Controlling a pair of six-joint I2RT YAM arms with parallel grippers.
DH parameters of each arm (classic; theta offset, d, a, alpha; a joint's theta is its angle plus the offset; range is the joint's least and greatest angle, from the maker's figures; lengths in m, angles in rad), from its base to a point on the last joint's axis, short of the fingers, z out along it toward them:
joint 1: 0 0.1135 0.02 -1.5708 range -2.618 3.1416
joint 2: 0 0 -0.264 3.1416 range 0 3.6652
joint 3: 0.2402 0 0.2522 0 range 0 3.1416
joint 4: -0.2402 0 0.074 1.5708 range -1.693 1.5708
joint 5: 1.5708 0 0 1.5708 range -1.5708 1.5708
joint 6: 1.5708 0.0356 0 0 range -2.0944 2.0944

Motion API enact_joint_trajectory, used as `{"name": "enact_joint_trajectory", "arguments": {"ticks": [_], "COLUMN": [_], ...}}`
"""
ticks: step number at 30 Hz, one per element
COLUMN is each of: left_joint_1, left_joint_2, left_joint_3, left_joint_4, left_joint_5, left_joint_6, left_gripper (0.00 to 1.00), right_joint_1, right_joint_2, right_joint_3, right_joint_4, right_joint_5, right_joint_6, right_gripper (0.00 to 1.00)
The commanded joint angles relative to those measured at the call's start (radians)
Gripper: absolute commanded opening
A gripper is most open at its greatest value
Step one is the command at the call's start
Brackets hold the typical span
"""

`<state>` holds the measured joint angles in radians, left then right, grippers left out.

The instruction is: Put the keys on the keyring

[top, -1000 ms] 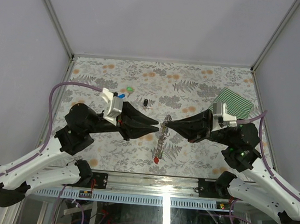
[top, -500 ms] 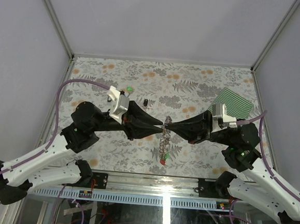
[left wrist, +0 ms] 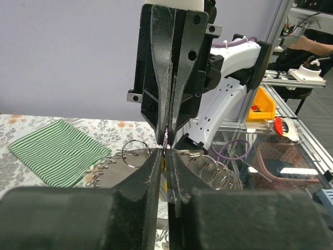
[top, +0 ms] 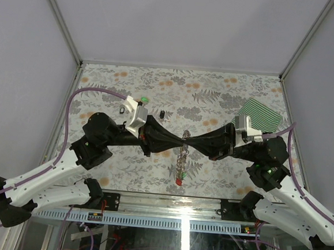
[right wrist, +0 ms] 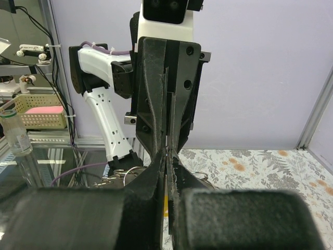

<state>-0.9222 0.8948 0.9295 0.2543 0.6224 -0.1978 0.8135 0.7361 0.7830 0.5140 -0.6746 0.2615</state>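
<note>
The keyring [top: 181, 154] hangs above the desk's middle, nearer the front edge, with a red key [top: 177, 181] at its bottom and its top pinched in the clenched right gripper [top: 186, 140], which meets tip to tip the left gripper [top: 180, 139], also clamped tight, on something too thin to make out.

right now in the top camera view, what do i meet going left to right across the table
green-headed key → black-headed key → keyring, a red-headed key at its near end → green striped cloth. The left gripper and right gripper meet shut over the keyring, so their place is unclear.
</note>
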Motion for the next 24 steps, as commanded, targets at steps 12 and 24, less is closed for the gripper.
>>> {"name": "enact_joint_trajectory", "arguments": {"ticks": [12,24], "left_joint_1": [-0.002,-0.002], "left_joint_2": [0.031,0.207], "left_joint_3": [0.226,0.553], "left_joint_4": [-0.386,-1.012], "left_joint_5": [-0.008,-0.101], "left_joint_6": [0.205,0.493], "left_gripper": [0.00,0.00], "right_joint_1": [0.002,0.002], "right_joint_2": [-0.059,-0.025], "right_joint_3": [0.117,0.209], "right_joint_4": [-0.148,-0.480], "right_joint_5": [0.055,0.084], "right_joint_6": [-0.152,-0.263], "right_gripper": [0.28,0.30]}}
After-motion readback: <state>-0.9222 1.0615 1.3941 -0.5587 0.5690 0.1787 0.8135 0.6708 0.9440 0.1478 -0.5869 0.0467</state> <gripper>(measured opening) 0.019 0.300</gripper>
